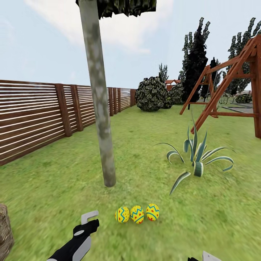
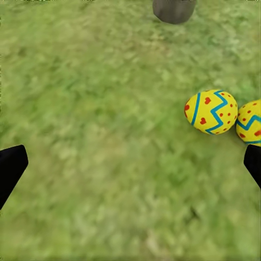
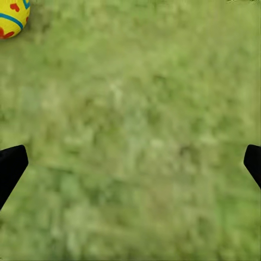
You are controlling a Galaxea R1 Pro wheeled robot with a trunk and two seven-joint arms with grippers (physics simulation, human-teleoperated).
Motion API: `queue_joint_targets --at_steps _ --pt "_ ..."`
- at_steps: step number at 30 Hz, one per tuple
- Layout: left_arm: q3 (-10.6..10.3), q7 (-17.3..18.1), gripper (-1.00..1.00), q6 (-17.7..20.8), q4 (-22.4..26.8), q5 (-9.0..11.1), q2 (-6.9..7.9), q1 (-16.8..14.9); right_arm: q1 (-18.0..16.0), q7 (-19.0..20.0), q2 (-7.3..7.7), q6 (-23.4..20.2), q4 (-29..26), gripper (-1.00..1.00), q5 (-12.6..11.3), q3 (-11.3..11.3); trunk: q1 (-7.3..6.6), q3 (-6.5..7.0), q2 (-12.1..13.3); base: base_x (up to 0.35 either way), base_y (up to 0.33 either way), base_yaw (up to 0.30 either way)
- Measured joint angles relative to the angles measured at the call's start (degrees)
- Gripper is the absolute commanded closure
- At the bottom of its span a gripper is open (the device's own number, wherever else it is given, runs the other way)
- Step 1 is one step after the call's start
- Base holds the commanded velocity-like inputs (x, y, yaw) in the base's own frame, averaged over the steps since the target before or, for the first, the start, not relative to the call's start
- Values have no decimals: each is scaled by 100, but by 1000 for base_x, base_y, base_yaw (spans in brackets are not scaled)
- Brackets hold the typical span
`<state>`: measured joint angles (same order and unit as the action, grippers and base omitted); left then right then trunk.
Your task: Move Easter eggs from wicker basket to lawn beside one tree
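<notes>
Between the left gripper's (image 2: 130,168) two black fingertips, spread wide at the edges of the left wrist view, lies nothing but grass; the jaws hold nothing. The right gripper (image 3: 130,166) is likewise wide open and empty over bare lawn (image 1: 54,188).

Just beside the left gripper, the three Easter eggs (image 1: 137,213) lie in a close row on the grass, the nearest egg (image 2: 211,112) touching or almost touching its neighbour. They sit a short way in front of the foot of the tree (image 1: 102,137), whose pale mottled trunk leans slightly, so all three look laid down on purpose by one tree.

At the head view's lower left edge a sliver of the wicker basket (image 1: 5,232) shows; its inside is hidden, so I cannot tell whether it is empty, though three eggs on the grass suggests so.

The left arm reaches forward low over the ground, fingers aimed down and ahead. The striped agave-like plant (image 1: 197,159), wooden fence (image 1: 36,116) and swing frame (image 1: 232,87) stand well apart.
</notes>
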<state>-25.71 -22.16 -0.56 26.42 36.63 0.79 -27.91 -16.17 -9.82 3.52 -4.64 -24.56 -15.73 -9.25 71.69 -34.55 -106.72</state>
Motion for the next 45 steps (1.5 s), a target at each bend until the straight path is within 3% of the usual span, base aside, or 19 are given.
queue_joint_targets --at_steps 20,45 --pt "-14 -1 -100 0 -251 -14 -39 0 0 0 -12 0 18 -100 -10 3 -439 355 802 0 0 0" --pt "-9 -1 -100 -3 -264 -8 -39 1 0 1 7 -15 49 -100 -13 15 -989 587 1805 0 0 0"
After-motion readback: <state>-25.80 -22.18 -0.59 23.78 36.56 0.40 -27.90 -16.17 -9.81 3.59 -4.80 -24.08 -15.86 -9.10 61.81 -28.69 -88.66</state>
